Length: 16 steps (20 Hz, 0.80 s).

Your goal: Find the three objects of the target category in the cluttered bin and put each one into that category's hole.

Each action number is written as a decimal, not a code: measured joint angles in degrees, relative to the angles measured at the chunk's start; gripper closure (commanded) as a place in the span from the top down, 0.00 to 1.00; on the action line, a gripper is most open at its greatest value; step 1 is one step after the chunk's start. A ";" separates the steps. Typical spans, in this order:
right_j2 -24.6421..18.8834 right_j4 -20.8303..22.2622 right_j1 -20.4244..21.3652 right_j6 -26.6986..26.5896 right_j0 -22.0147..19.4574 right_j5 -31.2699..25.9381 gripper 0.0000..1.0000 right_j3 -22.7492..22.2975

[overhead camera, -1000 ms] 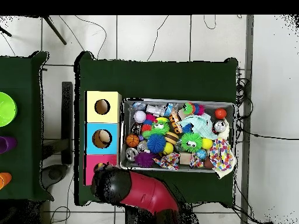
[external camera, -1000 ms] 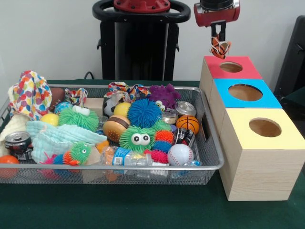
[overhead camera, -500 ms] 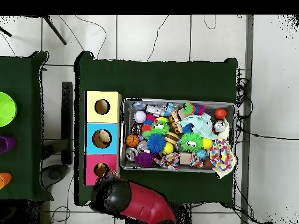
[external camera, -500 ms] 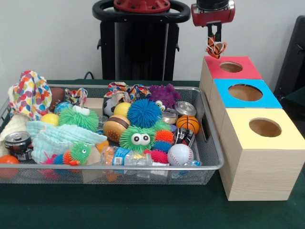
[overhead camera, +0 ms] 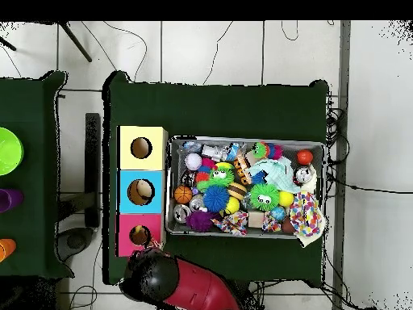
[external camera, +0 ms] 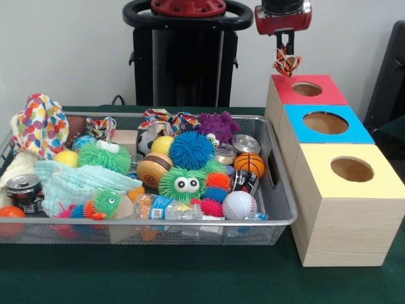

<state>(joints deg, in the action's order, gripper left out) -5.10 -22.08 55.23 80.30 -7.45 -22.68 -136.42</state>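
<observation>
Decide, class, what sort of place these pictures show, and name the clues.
Probably a robotics lab set up for a sorting test: a robot arm over a green-clothed table, a wire bin crammed with toys, and three wooden boxes with coloured, holed tops.

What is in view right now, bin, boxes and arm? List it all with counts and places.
Silver wire mesh bin: one, on the green table, left of the boxes in the front view.
Wooden boxes with round holes: three in a row; red-topped box farthest, blue-topped box middle, yellow-topped box nearest.
Balls: orange basketball and white baseball at the bin's right end.
Spiky rubber toys: several; blue spiky ball mid-bin, green googly-eyed one in front of it.
Patterned cloths: multicoloured cloth at the bin's left end.
Drink cans: black can at the left, silver can at the right.
Gripper: one, red and black, above the red-topped box's far left corner, shut on an orange and white patterned cloth.
</observation>
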 measured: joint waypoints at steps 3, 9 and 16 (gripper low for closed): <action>-0.64 -0.37 -0.03 0.00 -0.02 0.84 0.00 -0.56; -1.02 -0.49 -0.08 0.00 0.09 1.24 0.00 -0.71; -1.03 -0.80 -0.07 0.00 0.17 1.24 0.00 -0.70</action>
<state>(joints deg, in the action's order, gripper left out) -6.12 -22.88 55.16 80.30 -7.28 -21.44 -137.13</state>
